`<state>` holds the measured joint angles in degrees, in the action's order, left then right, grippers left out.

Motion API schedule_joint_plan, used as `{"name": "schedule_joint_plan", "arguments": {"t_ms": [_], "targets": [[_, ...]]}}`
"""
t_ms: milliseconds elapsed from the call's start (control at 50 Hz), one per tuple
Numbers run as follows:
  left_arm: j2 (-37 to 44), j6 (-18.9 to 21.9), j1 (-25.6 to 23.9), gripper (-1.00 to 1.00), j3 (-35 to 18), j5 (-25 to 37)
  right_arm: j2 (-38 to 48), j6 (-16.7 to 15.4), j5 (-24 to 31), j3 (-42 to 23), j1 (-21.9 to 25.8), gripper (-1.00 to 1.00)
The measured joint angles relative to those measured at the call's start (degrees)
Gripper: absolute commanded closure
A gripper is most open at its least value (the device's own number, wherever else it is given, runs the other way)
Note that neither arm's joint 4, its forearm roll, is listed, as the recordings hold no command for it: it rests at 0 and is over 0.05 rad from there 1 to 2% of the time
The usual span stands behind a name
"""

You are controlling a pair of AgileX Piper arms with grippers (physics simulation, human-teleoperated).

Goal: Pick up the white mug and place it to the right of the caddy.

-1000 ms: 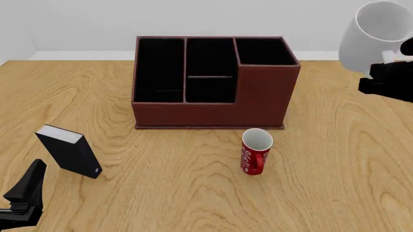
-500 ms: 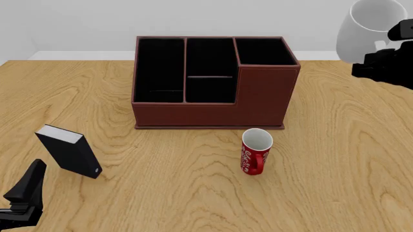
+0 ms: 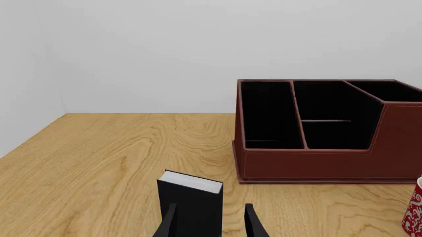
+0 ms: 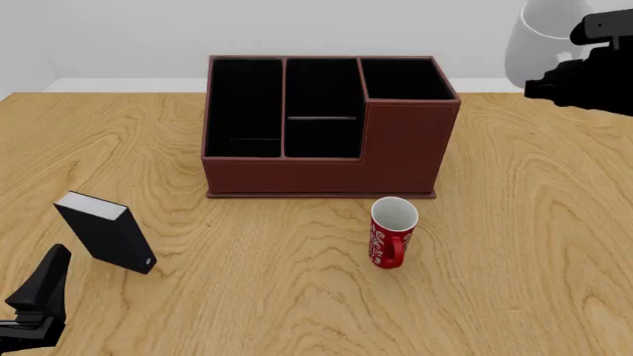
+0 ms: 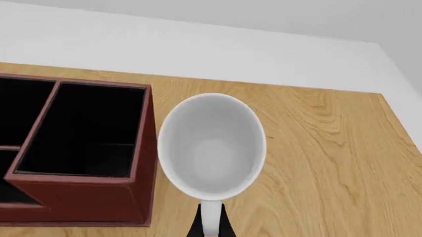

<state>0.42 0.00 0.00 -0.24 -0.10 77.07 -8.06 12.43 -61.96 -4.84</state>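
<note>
The white mug (image 4: 537,41) hangs in the air at the far right, above the table and to the right of the caddy (image 4: 327,126). My right gripper (image 4: 568,68) is shut on its handle. In the right wrist view the white mug (image 5: 211,145) is seen from above, open side up, with its handle pinched in my right gripper (image 5: 211,224); the caddy's right compartment (image 5: 79,143) lies beside it. My left gripper (image 4: 40,297) rests low at the near left, open and empty. In the left wrist view it (image 3: 211,224) is in front of the black box.
A red mug with white lettering (image 4: 393,231) stands in front of the caddy's right end. A small black book-like box (image 4: 107,231) stands at the near left, just ahead of my left gripper; it also shows in the left wrist view (image 3: 191,200), as does the caddy (image 3: 329,133).
My right gripper has carried the white mug up and to the left, towards the back and nearer the caddy. The left arm and the other objects have not moved.
</note>
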Motion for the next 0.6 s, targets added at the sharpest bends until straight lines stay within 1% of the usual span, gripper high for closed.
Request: {"name": "schedule_joint_plan", "arguments": {"t_ms": [240, 600], "targets": [[0.00, 0.00, 0.00, -1.00, 0.00, 0.00, 4.47, 0.40, 0.59, -2.67, 0.07, 1.00], [0.00, 0.00, 0.00, -1.00, 0.00, 0.00, 9.54, 1.02, -0.28, -2.27, -0.07, 1.00]]}}
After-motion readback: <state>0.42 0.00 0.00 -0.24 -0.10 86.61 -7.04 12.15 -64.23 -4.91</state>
